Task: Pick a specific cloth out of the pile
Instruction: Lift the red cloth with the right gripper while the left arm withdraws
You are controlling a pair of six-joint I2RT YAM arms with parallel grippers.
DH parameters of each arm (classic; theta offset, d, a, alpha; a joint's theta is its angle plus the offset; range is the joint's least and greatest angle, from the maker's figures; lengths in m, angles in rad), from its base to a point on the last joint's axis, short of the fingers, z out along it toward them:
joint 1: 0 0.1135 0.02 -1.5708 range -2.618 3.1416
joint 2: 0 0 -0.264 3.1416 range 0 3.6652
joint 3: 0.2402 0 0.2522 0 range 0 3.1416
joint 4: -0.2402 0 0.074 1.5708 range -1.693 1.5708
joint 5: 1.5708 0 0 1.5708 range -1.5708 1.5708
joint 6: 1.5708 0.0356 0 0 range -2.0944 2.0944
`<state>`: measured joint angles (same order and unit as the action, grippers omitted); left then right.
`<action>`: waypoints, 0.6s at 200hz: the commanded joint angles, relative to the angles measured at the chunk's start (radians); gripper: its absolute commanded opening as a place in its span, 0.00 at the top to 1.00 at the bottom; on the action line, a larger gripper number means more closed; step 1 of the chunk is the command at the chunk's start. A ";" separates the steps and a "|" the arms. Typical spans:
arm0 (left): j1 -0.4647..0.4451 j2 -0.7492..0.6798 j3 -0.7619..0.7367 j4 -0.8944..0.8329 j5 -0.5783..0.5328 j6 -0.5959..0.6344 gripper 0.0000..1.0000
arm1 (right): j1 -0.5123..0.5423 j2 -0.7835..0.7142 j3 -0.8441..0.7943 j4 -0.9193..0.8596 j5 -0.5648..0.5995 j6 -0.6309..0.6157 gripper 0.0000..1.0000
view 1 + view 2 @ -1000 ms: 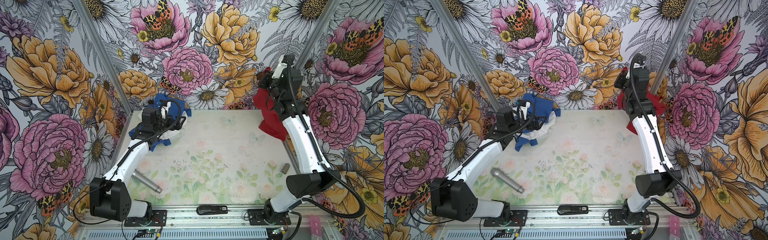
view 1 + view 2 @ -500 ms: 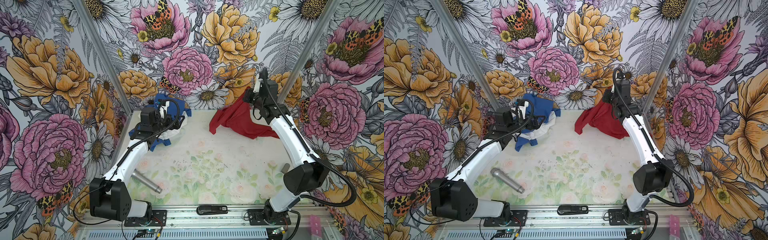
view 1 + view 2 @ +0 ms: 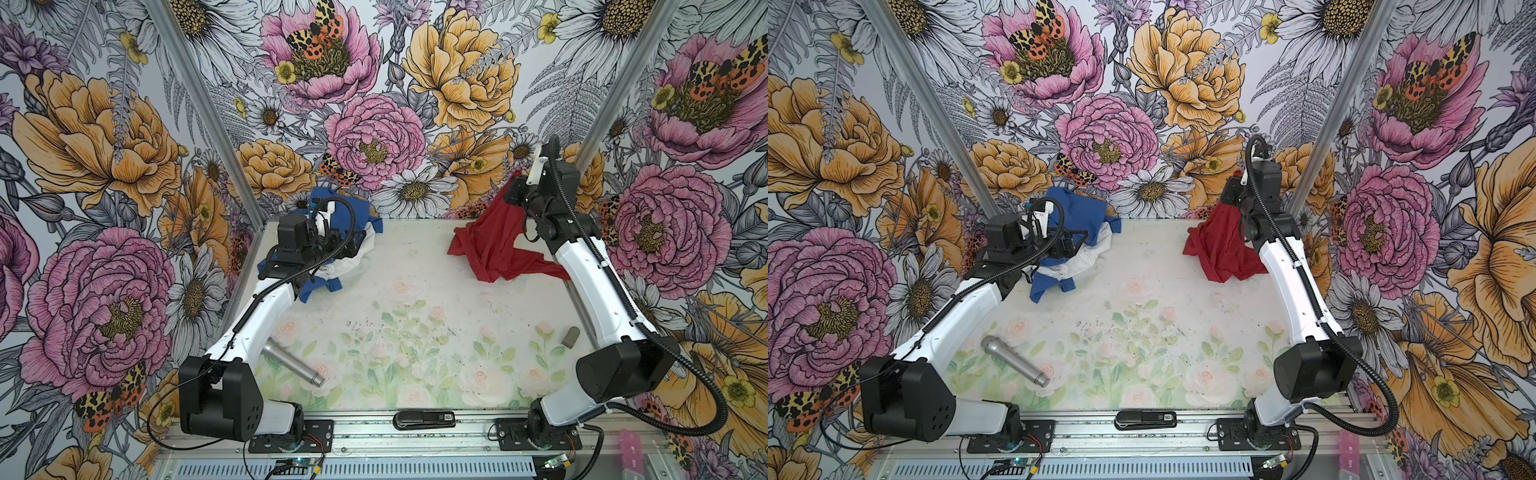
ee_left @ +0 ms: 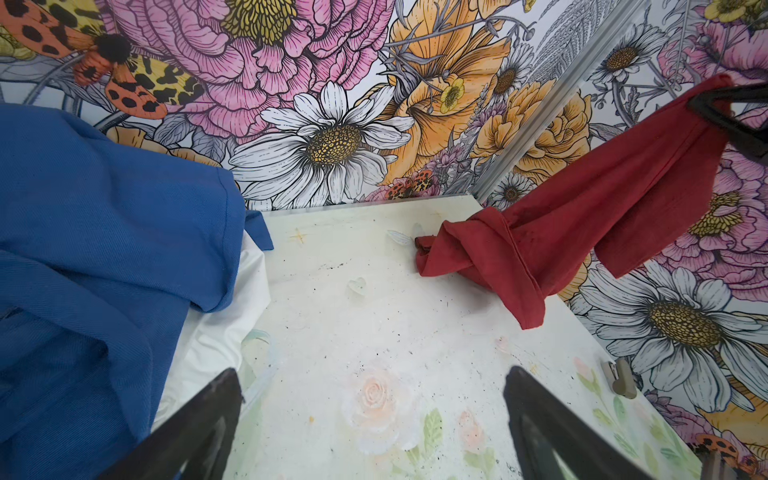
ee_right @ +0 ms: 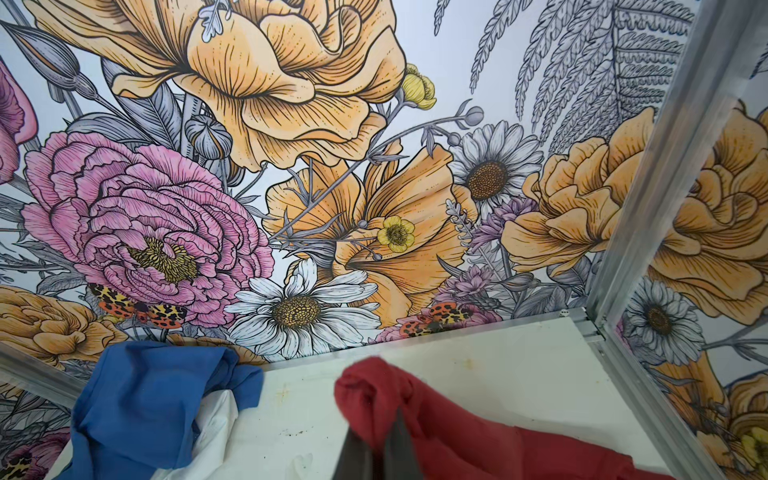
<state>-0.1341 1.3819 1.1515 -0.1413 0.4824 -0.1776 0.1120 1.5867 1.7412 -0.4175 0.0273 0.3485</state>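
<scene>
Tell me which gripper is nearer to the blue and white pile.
Left. The left gripper sits open over the pile. The right gripper is on the opposite side, well apart from the pile, shut on a hanging red cloth.

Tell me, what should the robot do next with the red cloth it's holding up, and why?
Probably lower it and let go. The right gripper is shut on the red cloth, whose lower end drags on the bare table, well apart from the blue and white pile. The open left gripper by the pile holds nothing, so setting the cloth down looks safe.
</scene>
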 commanded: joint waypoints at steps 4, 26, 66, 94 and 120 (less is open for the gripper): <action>0.029 -0.006 -0.009 0.034 0.038 -0.021 0.01 | 0.030 0.048 0.077 0.063 -0.137 0.023 1.00; 0.054 -0.009 -0.014 0.050 0.048 -0.039 0.01 | 0.087 0.108 0.181 0.068 -0.183 0.032 1.00; 0.066 -0.011 -0.022 0.057 0.051 -0.037 0.01 | 0.179 0.245 0.409 0.064 -0.257 0.107 1.00; 0.070 -0.015 -0.024 0.058 0.050 -0.040 0.01 | 0.193 0.266 0.452 0.062 -0.192 0.106 1.00; 0.072 -0.018 -0.025 0.058 0.050 -0.042 0.01 | 0.175 0.186 0.311 0.063 -0.072 0.037 1.00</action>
<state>-0.0715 1.3815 1.1461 -0.1097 0.5068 -0.2111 0.3119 1.8503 2.1357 -0.3992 -0.1570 0.4255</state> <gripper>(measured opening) 0.988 0.057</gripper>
